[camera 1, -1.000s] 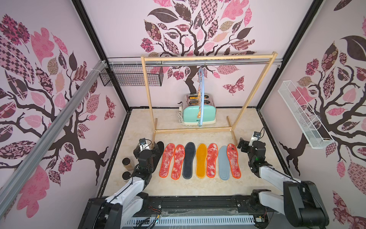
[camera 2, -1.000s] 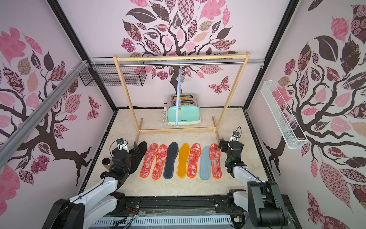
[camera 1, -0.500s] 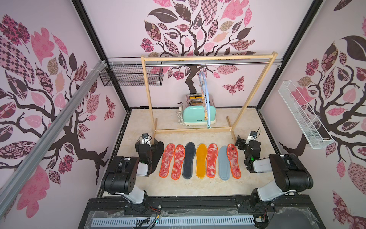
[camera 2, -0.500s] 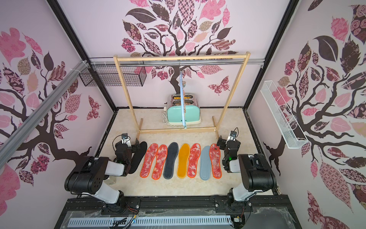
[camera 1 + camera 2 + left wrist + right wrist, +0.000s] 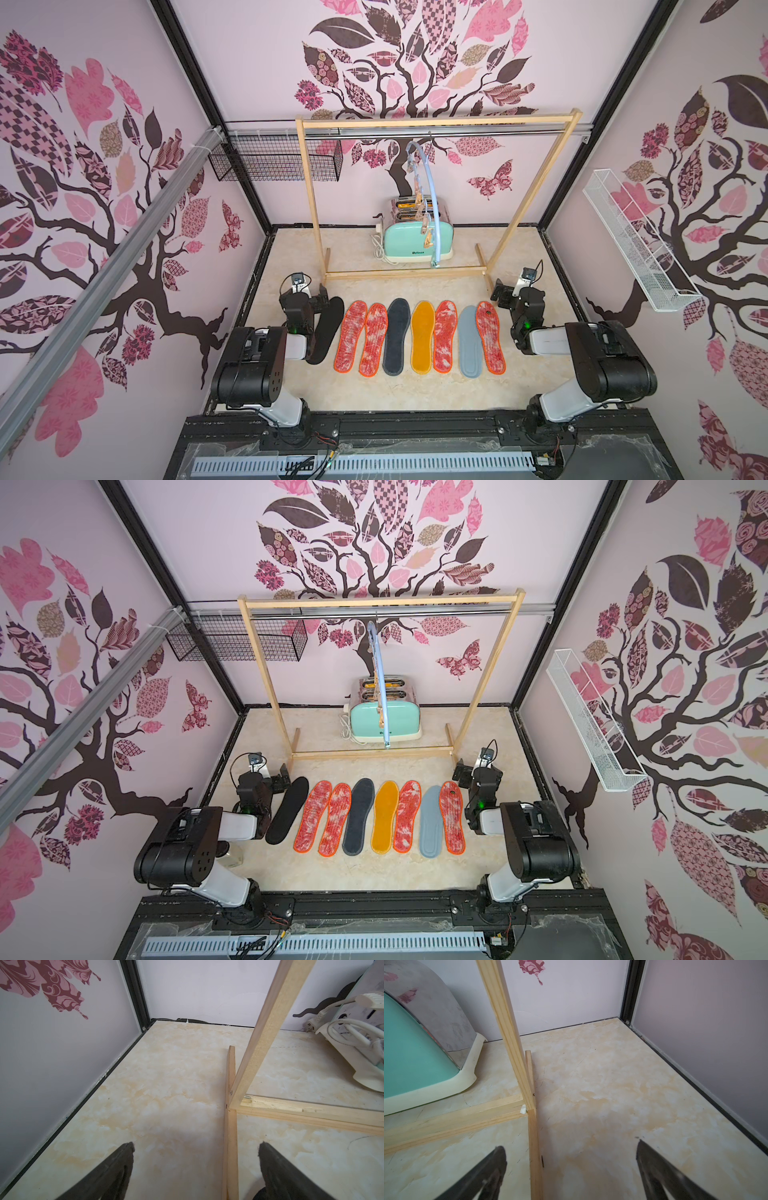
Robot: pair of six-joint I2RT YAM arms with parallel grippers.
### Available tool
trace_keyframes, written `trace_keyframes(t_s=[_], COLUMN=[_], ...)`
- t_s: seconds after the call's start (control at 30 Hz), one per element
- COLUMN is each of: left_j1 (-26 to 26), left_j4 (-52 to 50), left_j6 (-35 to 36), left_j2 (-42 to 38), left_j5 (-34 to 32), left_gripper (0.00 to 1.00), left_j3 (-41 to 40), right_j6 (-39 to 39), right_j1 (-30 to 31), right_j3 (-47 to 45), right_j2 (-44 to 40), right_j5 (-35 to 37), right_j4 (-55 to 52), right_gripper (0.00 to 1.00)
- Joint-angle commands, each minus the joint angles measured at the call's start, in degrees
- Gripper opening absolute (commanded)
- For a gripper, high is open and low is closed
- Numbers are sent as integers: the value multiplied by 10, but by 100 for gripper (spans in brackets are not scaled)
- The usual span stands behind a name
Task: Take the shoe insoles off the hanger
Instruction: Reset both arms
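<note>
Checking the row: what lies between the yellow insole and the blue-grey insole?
A red-white mottled insole lies between the mustard yellow insole and the pale blue-grey insole, in both top views.

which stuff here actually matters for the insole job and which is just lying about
For the job:
- insoles, eight in a row
- hanger, with clips

Just lying about:
- toaster
- rack, only holds the hanger
- black wire basket
- white wire basket
</note>
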Motion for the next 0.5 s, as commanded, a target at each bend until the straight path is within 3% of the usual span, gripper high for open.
trace_keyframes(t_s=[0.0,0.47], left_j1=[1,1], left_j4=[-2,-6], left_j6=[-4,-4], left_j2=[-5,-6], left_j5=[7,9], left_gripper=[98,98], left_j3=[3,4], right_j6=[-4,-4], right_j1=[2,2], right_j3=[4,5], right_j2=[-4,-4], right_j5=[10,10], right_j4=[-2,-2], right_gripper=[99,99])
